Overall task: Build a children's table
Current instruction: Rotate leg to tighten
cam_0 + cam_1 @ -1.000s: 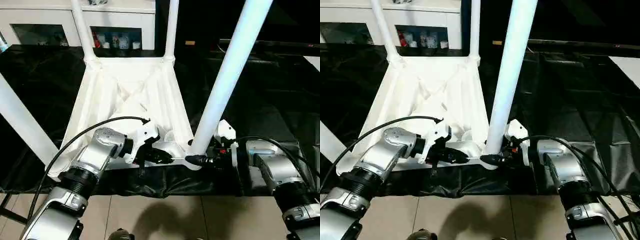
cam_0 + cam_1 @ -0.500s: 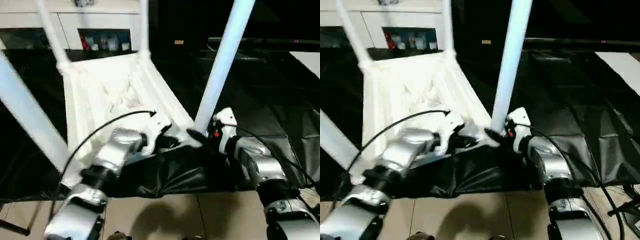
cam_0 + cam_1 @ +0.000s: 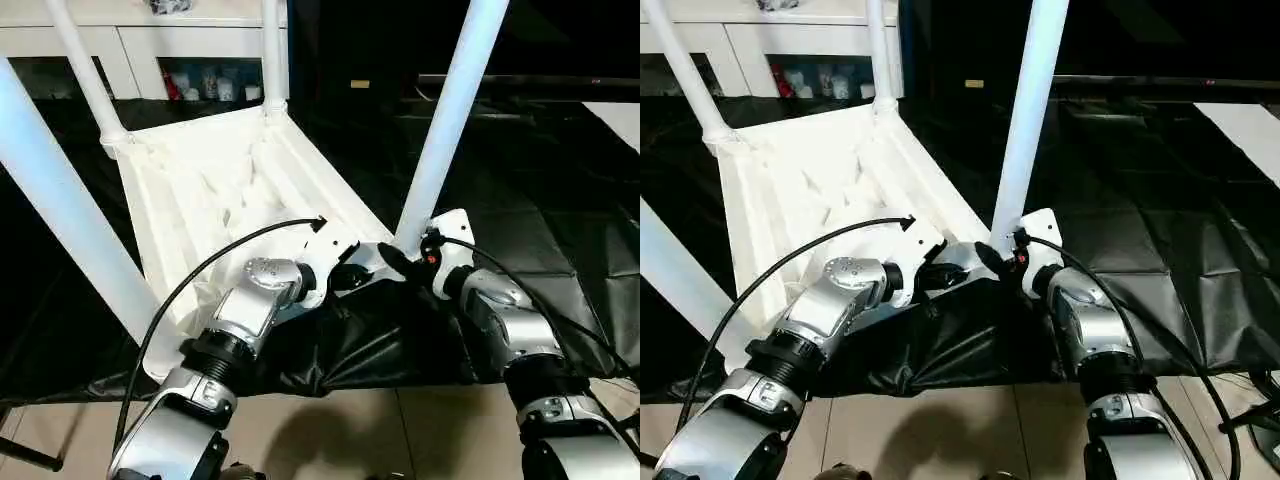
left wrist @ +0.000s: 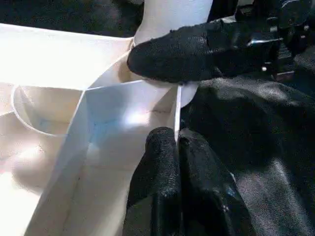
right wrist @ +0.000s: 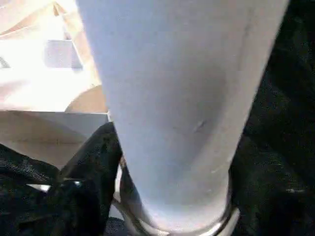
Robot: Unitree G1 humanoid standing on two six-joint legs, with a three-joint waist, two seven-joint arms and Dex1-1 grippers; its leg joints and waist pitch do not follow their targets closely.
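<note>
The children's table (image 3: 200,180) lies upside down on a black cloth, with its four white legs standing up. My left gripper (image 3: 350,275) reaches to the near right corner and is shut on the thin raised rim (image 4: 176,105), pinched between its pads (image 4: 162,162). The near right leg (image 3: 445,120) rises from that corner socket. My right gripper (image 3: 402,255) is closed round this leg's base, and one black finger (image 4: 197,49) lies across the socket. In the right wrist view the leg (image 5: 177,98) stands close, with a finger (image 5: 93,162) against its side.
The near left leg (image 3: 60,210) leans across my left side; two far legs (image 3: 270,50) stand at the back. A white cabinet (image 3: 130,45) with glass doors is behind. Black cloth (image 3: 520,180) covers the ground around, and tiled floor (image 3: 330,430) lies nearest me.
The table has swung round on the cloth. Its near right corner moved away from me and slightly rightward, and both grippers went with it. The left grip on the rim is unchanged.
</note>
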